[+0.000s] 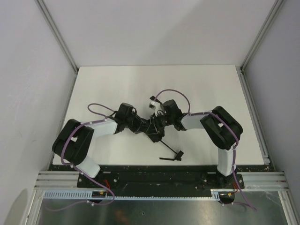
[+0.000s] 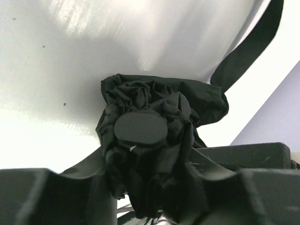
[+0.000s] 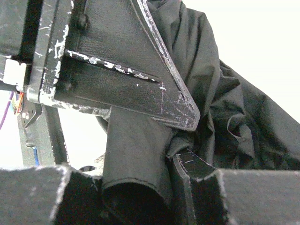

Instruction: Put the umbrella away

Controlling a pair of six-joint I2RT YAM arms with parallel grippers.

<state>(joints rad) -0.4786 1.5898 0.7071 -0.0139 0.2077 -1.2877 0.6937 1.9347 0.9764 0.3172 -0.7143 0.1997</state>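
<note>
Up close, the left claw (image 2: 150, 187) and right claw (image 3: 136, 192) each pinch the umbrella (image 1: 154, 126); only overhead shows its shaft (image 1: 168, 147).

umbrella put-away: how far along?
Done: the umbrella is collapsed, its cloth bunched up. In hand: the left gripper and right gripper both clamp the cloth. Left: a thin rod sticks out, and the cloth is loose, not wrapped or stowed.

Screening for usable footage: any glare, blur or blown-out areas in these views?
Top external: even light, sharp, though the black umbrella blends into the arms. Left wrist: glare streaks on the table, near foreground soft. Right wrist: background blown white, fabric folds legible.
</note>
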